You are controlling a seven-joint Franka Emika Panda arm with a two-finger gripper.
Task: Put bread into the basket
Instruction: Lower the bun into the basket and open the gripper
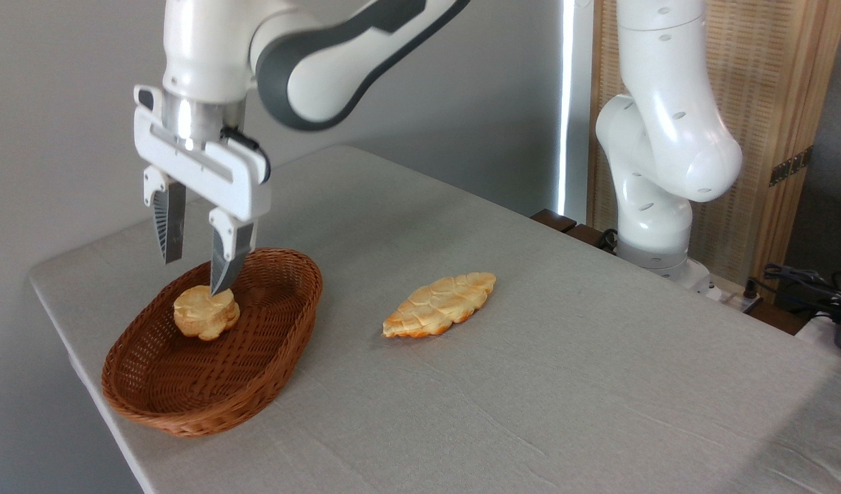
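Nearest you runs the grey table (530, 384), its cloth faintly creased, and from there your eye should go straight to the fingers (226, 259): the two ribbed grey pads point down at a slant with a clear gap between them, clamped on nothing. Your gripper (195, 266) hangs over the far end of the basket (263, 370), the right finger's tip overlapping the top edge of the bread (206, 313) as the camera sees it, though you cannot tell from this angle whether it actually touches; the left finger ends higher, above the basket's far rim. You can see the bread lying inside the basket, on the woven floor toward its far end, resting flat with its lumpy golden edge facing you. Around it, the oval reddish-brown wicker sits near the left corner of the table, close to the edge. To the right of the basket, apart from it on the bare cloth, lies a flat leaf-shaped pastry (440, 305) with a scale pattern. Above, the white arm (324, 62) reaches in from the upper right, and its base (657, 226) stands at the table's far right edge in front of a wooden slatted screen (784, 116).
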